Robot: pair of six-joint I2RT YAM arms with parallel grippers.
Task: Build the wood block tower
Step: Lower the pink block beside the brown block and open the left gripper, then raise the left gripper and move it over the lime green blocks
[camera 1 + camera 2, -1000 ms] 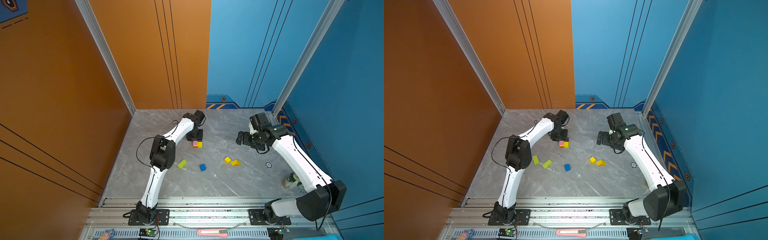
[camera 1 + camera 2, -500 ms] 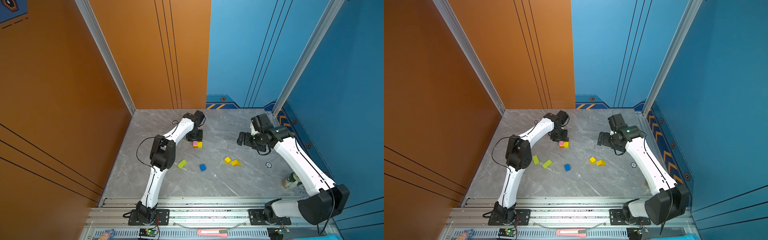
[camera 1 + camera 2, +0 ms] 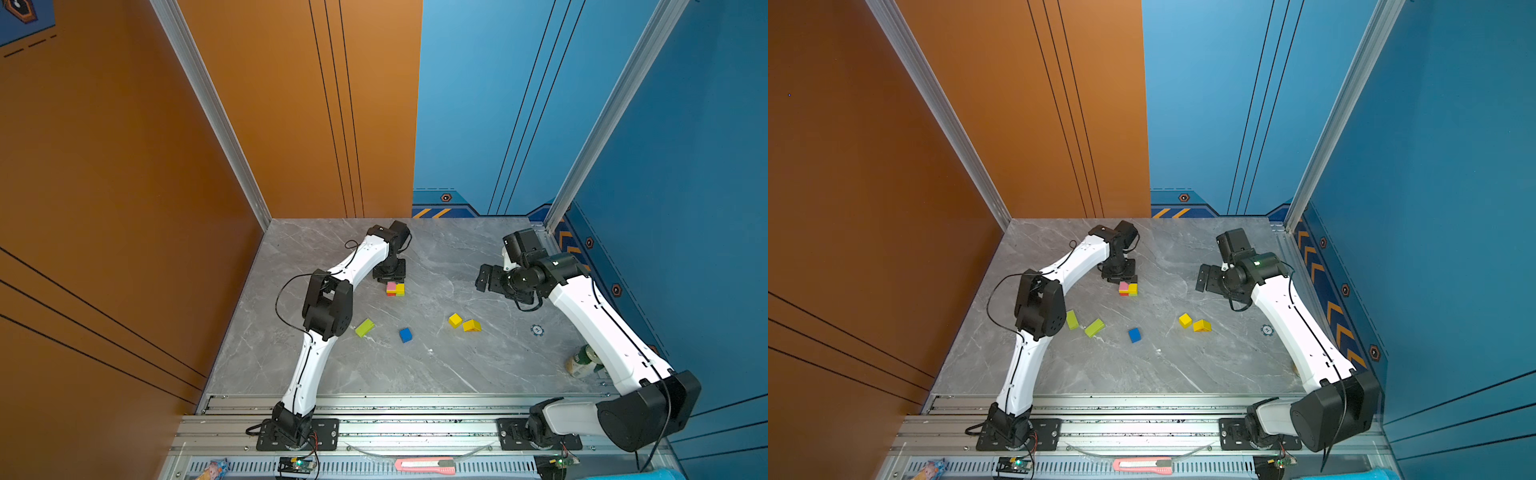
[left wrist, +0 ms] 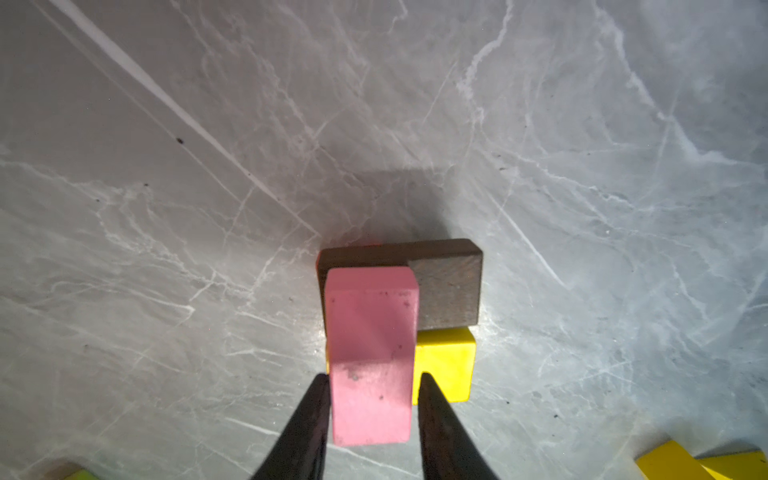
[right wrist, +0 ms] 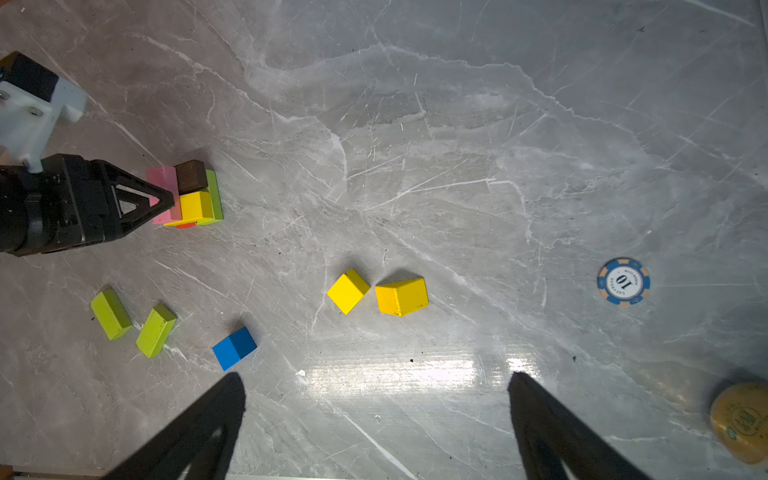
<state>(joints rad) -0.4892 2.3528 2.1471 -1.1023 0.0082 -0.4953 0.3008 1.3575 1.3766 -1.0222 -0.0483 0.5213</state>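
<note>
The tower (image 3: 395, 288) is a low stack at the table's middle back. In the left wrist view a pink block (image 4: 372, 353) lies on top, beside a brown block (image 4: 449, 291) and over a yellow bar (image 4: 446, 361). My left gripper (image 4: 372, 378) is shut on the pink block, one finger against each long side. Loose wood blocks lie nearer the front: two lime bars (image 5: 111, 314), a blue cube (image 5: 234, 348), a yellow cube (image 5: 348, 291) and a yellow prism (image 5: 402, 296). My right gripper (image 5: 376, 376) hovers open and empty to the right of them.
A blue round chip (image 3: 537, 330) lies right of the yellow blocks. A green-and-white can (image 3: 582, 361) stands at the right edge under the right arm. Walls close in the back and both sides. A pink box cutter (image 3: 424, 464) rests on the front rail.
The left gripper's jaws have closed in on the pink block on the stack. The right arm has shifted slightly, its jaws still wide.
</note>
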